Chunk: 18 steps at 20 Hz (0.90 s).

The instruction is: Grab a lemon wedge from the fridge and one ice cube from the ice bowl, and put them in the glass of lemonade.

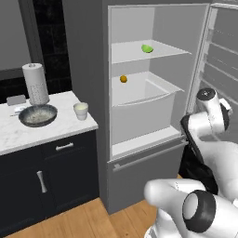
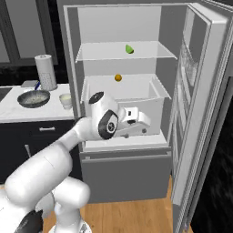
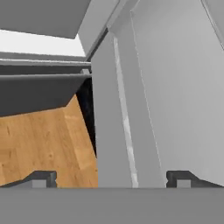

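My claw (image 3: 111, 177) hangs released at the fridge (image 1: 139, 121) door's lower edge; the lemon wedge (image 1: 147, 48) sits upper centre, well above.

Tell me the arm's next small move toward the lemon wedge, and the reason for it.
Probably lift the open gripper and swing it up toward the top shelf. The fridge door is already wide open, the lemon wedge lies on that upper shelf, above the small orange ball, while the hand sits low by the bottom ledge, its fingers holding nothing.
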Motion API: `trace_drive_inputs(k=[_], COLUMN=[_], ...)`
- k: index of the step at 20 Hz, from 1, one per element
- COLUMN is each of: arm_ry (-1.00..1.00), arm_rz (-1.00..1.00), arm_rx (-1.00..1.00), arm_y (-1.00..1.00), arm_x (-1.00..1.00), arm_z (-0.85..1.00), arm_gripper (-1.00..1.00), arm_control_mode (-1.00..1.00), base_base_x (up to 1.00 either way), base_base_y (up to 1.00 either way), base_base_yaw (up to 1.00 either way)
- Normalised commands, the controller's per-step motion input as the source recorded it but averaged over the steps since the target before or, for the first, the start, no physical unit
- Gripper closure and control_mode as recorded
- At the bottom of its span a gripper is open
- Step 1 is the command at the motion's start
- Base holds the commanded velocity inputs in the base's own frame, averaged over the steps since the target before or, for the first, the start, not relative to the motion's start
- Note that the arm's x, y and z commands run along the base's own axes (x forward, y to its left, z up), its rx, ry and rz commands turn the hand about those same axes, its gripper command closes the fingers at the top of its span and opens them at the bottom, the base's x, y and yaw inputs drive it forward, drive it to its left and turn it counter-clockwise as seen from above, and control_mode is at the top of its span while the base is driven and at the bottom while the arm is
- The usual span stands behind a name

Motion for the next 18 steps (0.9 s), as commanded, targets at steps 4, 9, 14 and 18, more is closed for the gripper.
trace_drive_inputs(k=[4,9,14,18], arm_ry=[-0.75,-0.51,-0.22,-0.17], arm_rz=[0.0,0.0,0.0,0.06], arm_rx=[0.18,0.27,0.31,0.18], arm_y=[1.0,1.0,1.0,0.93], arm_x=[-0.87,-0.62,-0.37,-0.76], arm_z=[0.17,0.13,0.21,-0.04], arm_gripper=[-1.0,-1.0,-1.0,-1.0], arm_control_mode=[-1.0,-1.0,-1.0,-1.0], base_base_x=[0.0,0.0,0.0,0.0], base_base_y=[0.0,0.0,0.0,0.0], base_base_yaw=[0.0,0.0,0.0,0.0])
